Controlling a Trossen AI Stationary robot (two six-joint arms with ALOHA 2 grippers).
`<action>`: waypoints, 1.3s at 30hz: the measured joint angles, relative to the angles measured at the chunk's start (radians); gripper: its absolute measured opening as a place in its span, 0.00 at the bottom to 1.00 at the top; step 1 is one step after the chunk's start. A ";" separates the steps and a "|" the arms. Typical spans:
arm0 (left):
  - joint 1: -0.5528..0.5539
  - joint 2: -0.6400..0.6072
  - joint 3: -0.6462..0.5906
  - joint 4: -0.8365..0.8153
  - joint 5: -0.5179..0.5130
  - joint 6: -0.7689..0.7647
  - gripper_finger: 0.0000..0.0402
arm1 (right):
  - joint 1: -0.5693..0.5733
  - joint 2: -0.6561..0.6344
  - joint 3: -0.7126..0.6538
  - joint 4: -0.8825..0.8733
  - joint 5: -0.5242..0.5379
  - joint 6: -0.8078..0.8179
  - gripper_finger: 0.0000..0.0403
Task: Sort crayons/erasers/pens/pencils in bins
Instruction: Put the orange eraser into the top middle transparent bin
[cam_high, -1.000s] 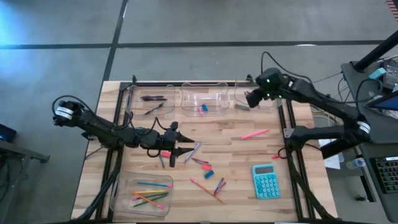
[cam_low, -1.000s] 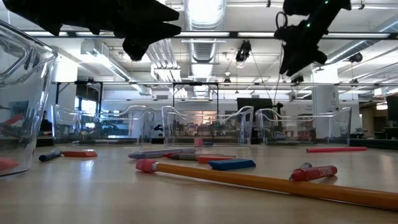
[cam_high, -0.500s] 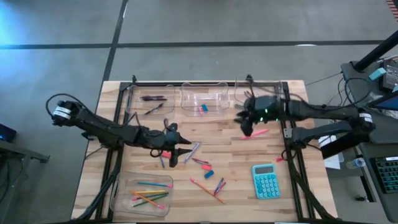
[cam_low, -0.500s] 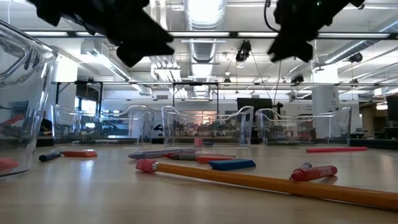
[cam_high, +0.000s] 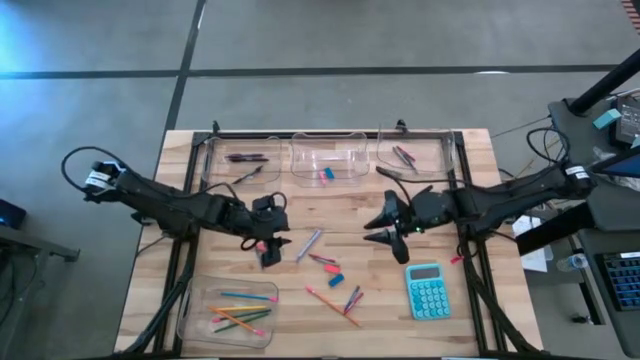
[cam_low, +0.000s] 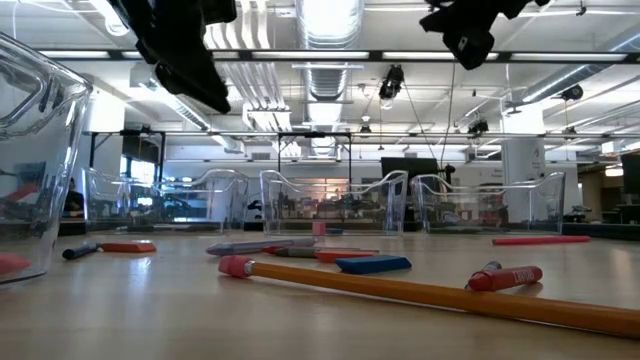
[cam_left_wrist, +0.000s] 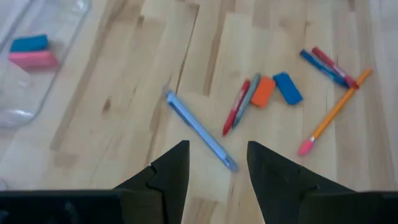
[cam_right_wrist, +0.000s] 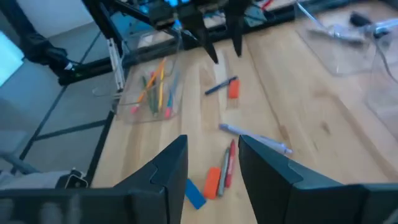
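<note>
1. Left gripper (cam_left_wrist: 217, 152): fingers apart, nothing between them, hanging above the counter (cam_high: 440, 330) left of the loose pile.
2. Nearest target, by my reading: pale blue stick (cam_left_wrist: 199, 132), pen or pencil not certain, flat on the bare wood just ahead of the fingertips, apart from them.
3. Direction in the high view: off to the gripper's right, toward the middle of the counter, with a red crayon, a grey-green crayon, an orange eraser (cam_left_wrist: 263, 91) and a blue eraser (cam_left_wrist: 288, 88) beyond it.
4. Long axis: diagonal, one end toward the near-left, the other toward the far-right; skewed against the line of the fingers in the left wrist view, so probably a wrist turn needed before closing across it.
5. Right gripper (cam_right_wrist: 211, 144): also spread and empty, on the other side of the pile, farther from the stick; left arm nearer.
6. Destination undecided until the kind is known: pen bin (cam_high: 215, 172) far-left, pencil bin (cam_high: 190, 320) near-left.
</note>
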 joint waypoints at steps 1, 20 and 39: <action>0.000 0.000 0.004 -0.017 0.011 -0.001 0.36 | 0.000 0.008 0.000 -0.001 0.001 0.022 0.33; 0.000 0.006 -0.007 -0.298 0.064 -0.076 0.36 | 0.002 0.293 0.021 -0.002 -0.046 0.028 0.97; 0.001 0.014 -0.235 -0.148 0.076 0.008 0.36 | 0.118 0.451 0.131 0.149 -0.156 -0.051 0.95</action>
